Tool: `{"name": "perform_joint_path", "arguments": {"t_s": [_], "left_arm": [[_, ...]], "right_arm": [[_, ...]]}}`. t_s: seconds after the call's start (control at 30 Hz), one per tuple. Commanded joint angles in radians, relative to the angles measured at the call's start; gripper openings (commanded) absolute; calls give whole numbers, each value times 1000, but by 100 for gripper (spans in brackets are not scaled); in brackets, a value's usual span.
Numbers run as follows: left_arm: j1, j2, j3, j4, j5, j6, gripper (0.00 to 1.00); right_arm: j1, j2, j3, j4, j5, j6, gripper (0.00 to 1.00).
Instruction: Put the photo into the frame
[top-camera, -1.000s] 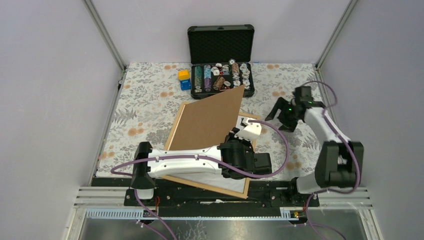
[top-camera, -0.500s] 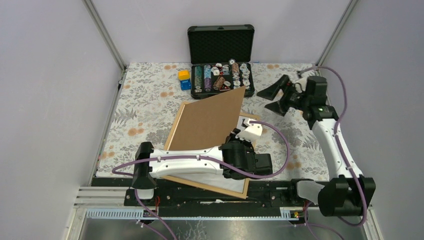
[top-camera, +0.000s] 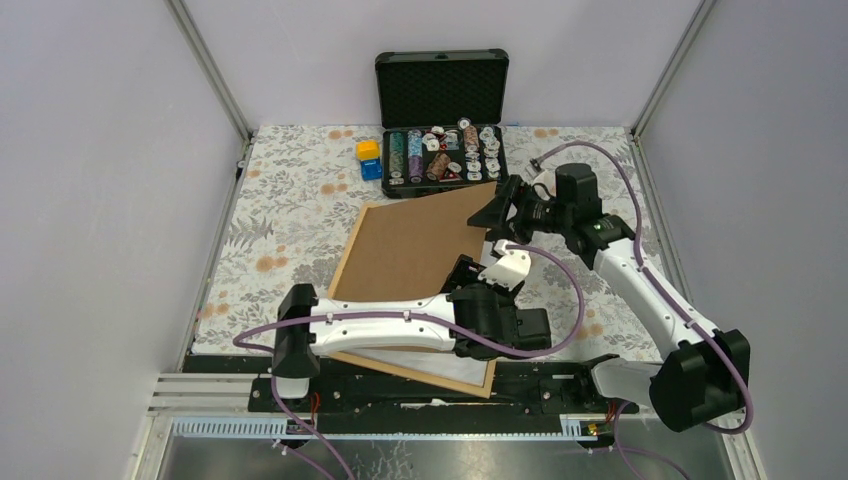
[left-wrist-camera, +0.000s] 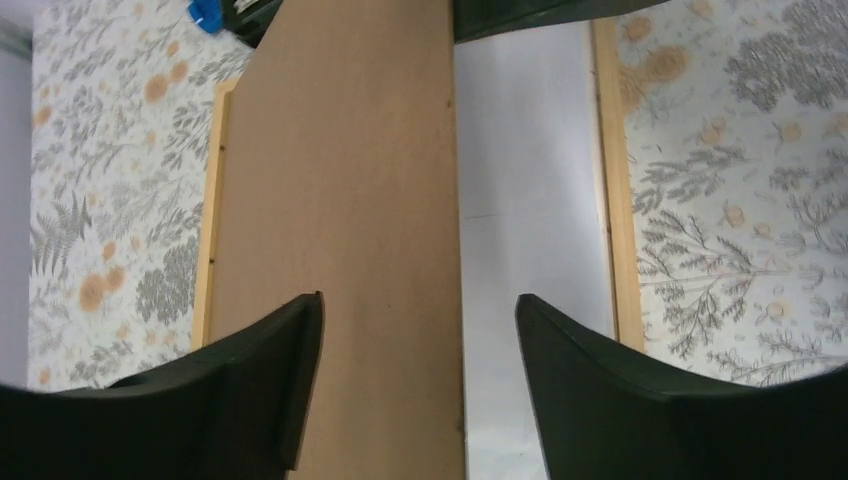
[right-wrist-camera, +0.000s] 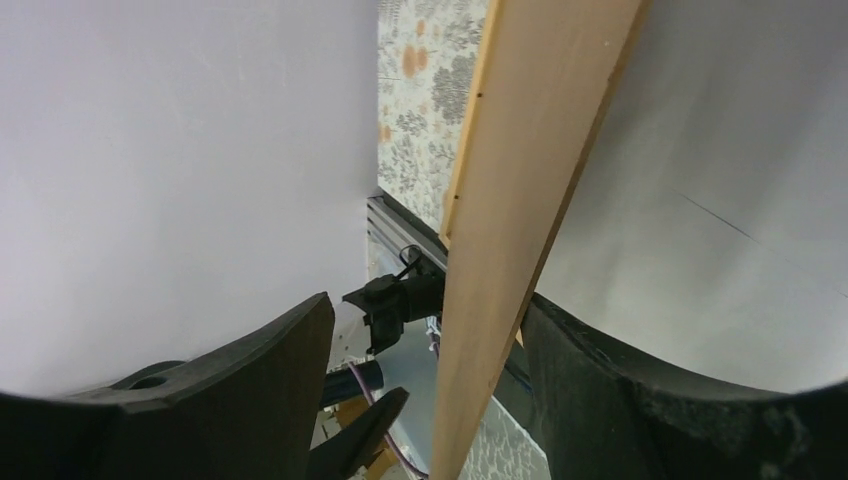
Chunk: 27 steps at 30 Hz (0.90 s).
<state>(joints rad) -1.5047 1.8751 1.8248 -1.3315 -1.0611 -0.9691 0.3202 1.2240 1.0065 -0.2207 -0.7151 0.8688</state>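
- The right arm has swung in from the right side of the table (top-camera: 290, 200), and the right hand (right-wrist-camera: 428, 305) now straddles the far right corner of the brown backing board (top-camera: 410, 245)
- Its fingers (right-wrist-camera: 270, 380) stand wide, one on each side of the board's thin edge; whether either one touches it I cannot tell
- The left hand (left-wrist-camera: 420, 305) has let go: narrow on the board's right edge a second ago, its jaws are now spread wide with that edge between them, holding nothing
- The board's far corner sits lower in the top view than before, just beside the open black case (top-camera: 440, 150) of poker chips
- The frame (top-camera: 345, 265) lies flat and askew on the flowered cloth, its near rail close to the arm bases
- The photo (left-wrist-camera: 530, 200) lies inside the frame showing only a white face, mostly covered by the board and the left arm
- A yellow block (top-camera: 369, 150) and a blue block (top-camera: 371, 168) stand just left of the case
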Motion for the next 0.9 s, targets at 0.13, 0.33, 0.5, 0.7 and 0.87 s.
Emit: {"name": "perform_joint_path", "arguments": {"t_s": [0.13, 0.33, 0.5, 0.7, 0.87], "left_arm": [[-8, -189, -137, 284, 174, 163, 95], [75, -461, -325, 536, 470, 290, 99], [471, -674, -489, 596, 803, 356, 99], [1223, -697, -670, 667, 1195, 487, 99], [1557, -490, -764, 770, 1371, 513, 99]], "right_arm": [[9, -7, -136, 160, -20, 41, 71], [9, 9, -196, 172, -20, 6, 70], [8, 41, -251, 174, -33, -38, 73], [7, 68, -295, 165, -24, -96, 76], [8, 99, -311, 159, -24, -140, 76]]}}
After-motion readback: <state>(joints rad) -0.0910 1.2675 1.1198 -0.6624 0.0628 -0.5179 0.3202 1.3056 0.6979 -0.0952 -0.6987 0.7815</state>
